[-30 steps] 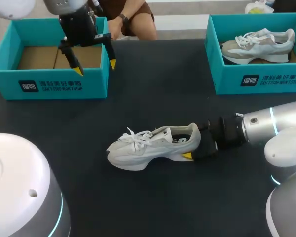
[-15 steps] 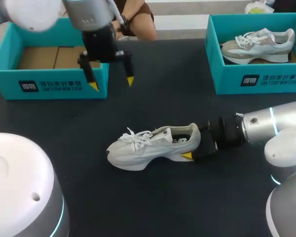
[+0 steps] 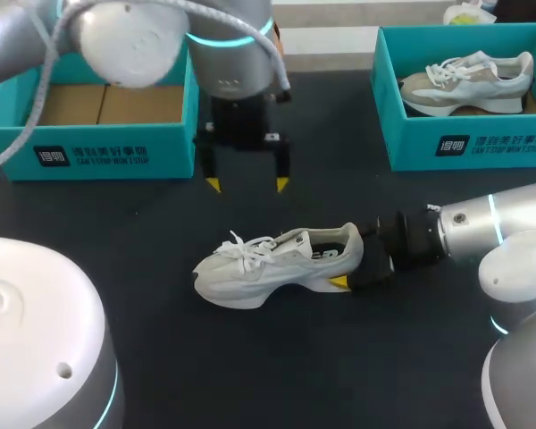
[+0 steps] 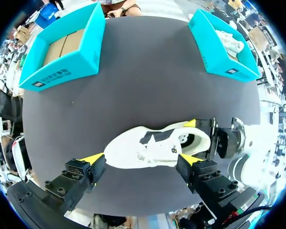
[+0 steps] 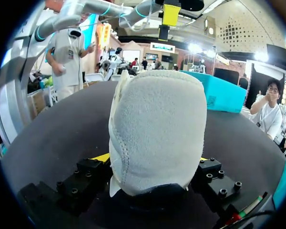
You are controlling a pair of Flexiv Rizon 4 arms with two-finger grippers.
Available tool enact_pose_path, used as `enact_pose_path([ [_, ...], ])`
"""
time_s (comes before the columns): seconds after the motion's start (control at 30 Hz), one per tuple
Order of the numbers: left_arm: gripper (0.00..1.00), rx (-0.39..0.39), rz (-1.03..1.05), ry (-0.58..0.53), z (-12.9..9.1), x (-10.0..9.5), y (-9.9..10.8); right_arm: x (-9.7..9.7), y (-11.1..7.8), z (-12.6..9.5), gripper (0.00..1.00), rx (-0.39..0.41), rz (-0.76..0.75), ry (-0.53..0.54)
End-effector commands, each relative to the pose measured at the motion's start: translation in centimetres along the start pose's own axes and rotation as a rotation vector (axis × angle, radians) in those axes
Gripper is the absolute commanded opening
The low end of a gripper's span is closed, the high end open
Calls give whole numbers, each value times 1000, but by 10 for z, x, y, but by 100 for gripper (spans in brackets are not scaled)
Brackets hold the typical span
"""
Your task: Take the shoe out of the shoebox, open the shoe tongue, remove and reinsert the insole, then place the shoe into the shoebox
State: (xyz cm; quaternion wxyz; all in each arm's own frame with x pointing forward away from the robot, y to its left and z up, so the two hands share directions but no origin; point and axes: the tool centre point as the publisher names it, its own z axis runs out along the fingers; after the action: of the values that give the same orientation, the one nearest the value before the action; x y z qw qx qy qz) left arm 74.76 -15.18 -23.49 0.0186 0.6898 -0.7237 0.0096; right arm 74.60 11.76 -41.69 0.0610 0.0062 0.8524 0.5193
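1. My right fingers (image 3: 339,282) are clamping the heel of the white shoe (image 3: 277,264), one on each side. The shoe is lying sole-down near the middle of the dark surface (image 3: 277,375), toe toward my left.
2. My left fingers (image 3: 213,183) are hanging wide apart above the shoe, touching nothing. In the left wrist view the laces (image 4: 145,151) are lying below, between the two tips.
3. The empty shoebox (image 3: 89,152) is sitting at the far left. A second box (image 3: 464,143) with another shoe is sitting at the far right.
4. Risk, as I am judging it: the shoe is being held only at the heel, so a downward push on the laces could swing the toe sideways or twist the heel loose.
5. Another risk: a yellow tip snagging a lace loop instead of the tongue, which would drag the whole shoe when lifted.
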Motion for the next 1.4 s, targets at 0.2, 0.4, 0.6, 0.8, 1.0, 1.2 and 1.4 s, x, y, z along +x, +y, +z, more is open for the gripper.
enact_pose_path([
  [0.2, 100, 36, -14, -40, 32, 26, 22, -3, -3, 3, 0, 4, 0, -2],
  [0.4, 100, 84, -134, -16, 46, 33, 29, -3, -3, 3, 0, 4, 0, -2],
  [0.6, 100, 48, -141, -23, 49, 36, 32, -3, -3, 3, 0, 4, 0, -2],
  [0.8, 100, 48, -141, -23, 49, 36, 32, -3, -3, 3, 0, 4, 0, -2],
  [1.0, 100, 42, -124, -23, 53, 39, 34, -3, -3, 3, 0, 4, 0, -2],
  [1.2, 100, 40, -104, -30, 80, 57, 30, -3, -3, 3, 0, 4, 0, -2],
  [1.4, 100, 43, -104, -58, 93, 65, 28, -3, -3, 3, 0, 4, 0, -2],
])
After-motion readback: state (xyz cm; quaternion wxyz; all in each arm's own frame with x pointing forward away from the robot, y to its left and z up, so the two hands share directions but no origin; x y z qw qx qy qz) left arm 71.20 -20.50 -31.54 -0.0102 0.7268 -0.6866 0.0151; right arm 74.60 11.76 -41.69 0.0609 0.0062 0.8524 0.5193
